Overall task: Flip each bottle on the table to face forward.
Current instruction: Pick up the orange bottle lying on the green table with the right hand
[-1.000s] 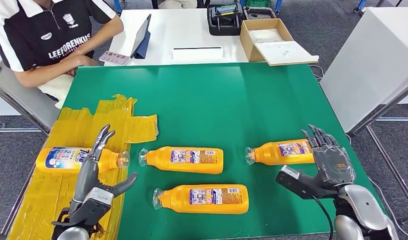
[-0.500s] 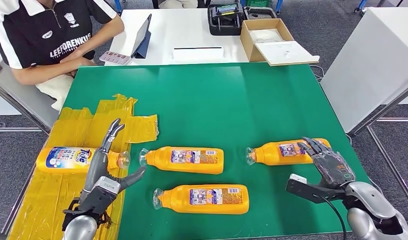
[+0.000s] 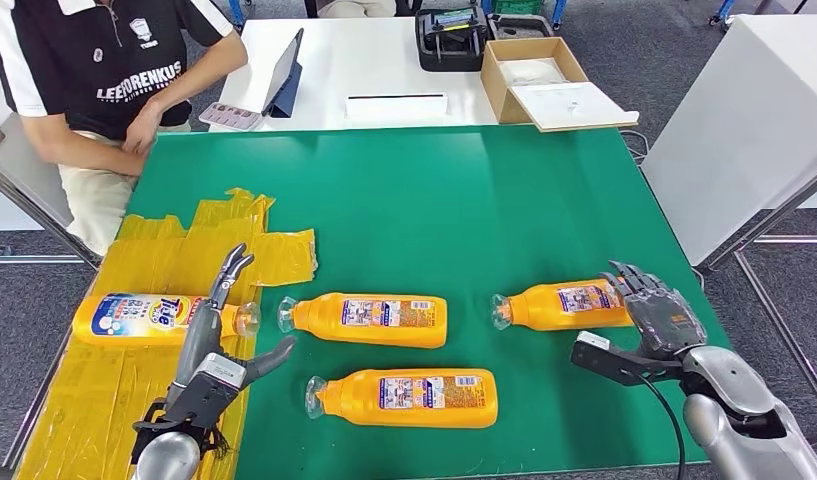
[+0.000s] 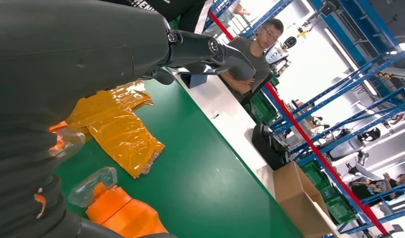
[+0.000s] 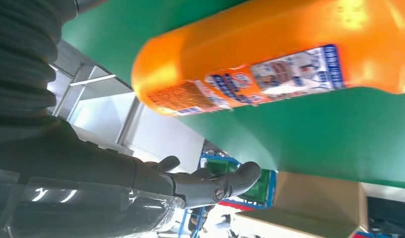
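Several orange bottles lie on their sides on the green table (image 3: 434, 200). The left bottle (image 3: 144, 318) shows a blue and white front label and rests on a yellow sheet (image 3: 174, 255). My left hand (image 3: 219, 345) hovers open by its clear cap, fingers spread. The middle bottle (image 3: 369, 318) and the near bottle (image 3: 409, 397) lie untouched. My right hand (image 3: 659, 322) is open at the base end of the right bottle (image 3: 564, 304), fingers reaching over its end. In the right wrist view that bottle (image 5: 269, 64) lies apart from the thumb (image 5: 210, 183). The left wrist view shows a clear bottle cap (image 4: 93, 181).
A person (image 3: 94, 70) sits at the table's far left corner. Behind the green table a white table (image 3: 384, 70) carries a tablet (image 3: 284, 75), a cardboard box (image 3: 544, 80) and a black case (image 3: 449, 38). A white cabinet (image 3: 754, 110) stands to the right.
My right hand dropped and now lies at the right bottle's base end. My left hand shifted slightly right beside the left bottle's cap. The person drew their arm back from the table.
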